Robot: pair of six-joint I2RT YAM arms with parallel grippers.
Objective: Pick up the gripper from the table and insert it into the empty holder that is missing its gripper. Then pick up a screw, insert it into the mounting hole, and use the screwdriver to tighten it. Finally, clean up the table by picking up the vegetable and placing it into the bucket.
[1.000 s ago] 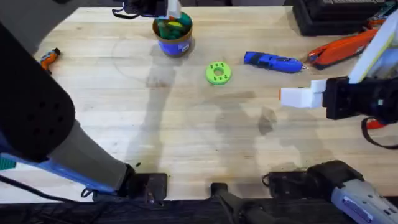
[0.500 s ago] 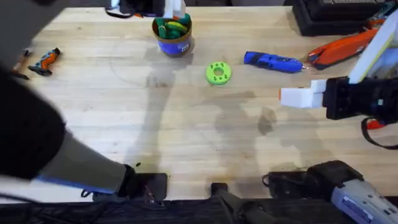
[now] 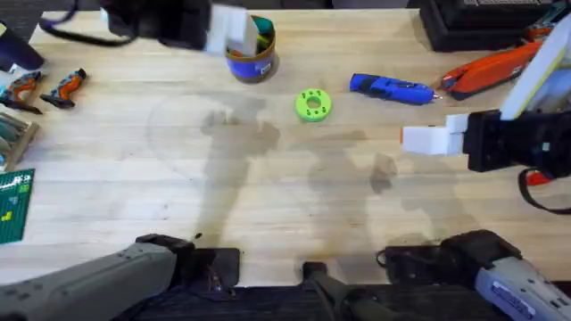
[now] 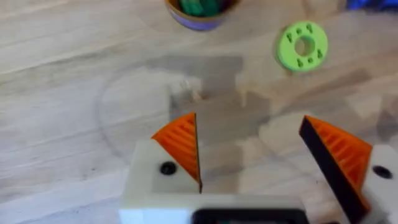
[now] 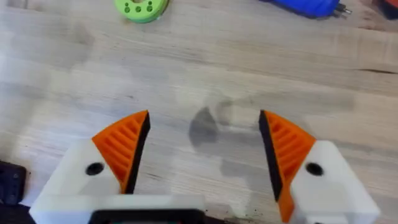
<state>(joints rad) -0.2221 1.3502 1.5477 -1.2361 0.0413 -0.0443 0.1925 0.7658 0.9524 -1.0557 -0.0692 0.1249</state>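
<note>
Vegetable (image 4: 198, 5): dark green, lying inside the bucket (image 4: 202, 22), partly cut off at the edge of the left wrist view. A little green and yellow shows above the tan rim in the overhead view.

Bucket (image 3: 254, 64): upright at the far middle of the tabletop (image 3: 268, 196), blue wall with a label facing the arms.

Left hand (image 4: 249, 124): released, nothing between the orange ribbed pads (image 4: 180, 146). It hangs above bare wood on the near side of the bucket, apart from it. From overhead the arm is a dark blur over the far left of the tabletop, and its white finger overlaps the bucket's left rim.

Right hand (image 5: 204, 118): also released and empty, with both orange pads (image 5: 124, 146) spread wide over bare wood. From overhead it sits at the right side (image 3: 424, 138), its white fingers pointing left, raised off the surface.

Screwdriver (image 3: 393, 87): blue, lying flat on the far right of the tabletop with its metal tip pointing right, well apart from both hands. Its body also shows in the right wrist view (image 5: 305, 5).

Disc (image 3: 312, 104): lime green with holes, flat on the wood between bucket and screwdriver, nearer the arms than either and touching neither.

Two small orange-and-black items (image 3: 67, 86) lie near the far left edge; I cannot tell what they are.
</note>
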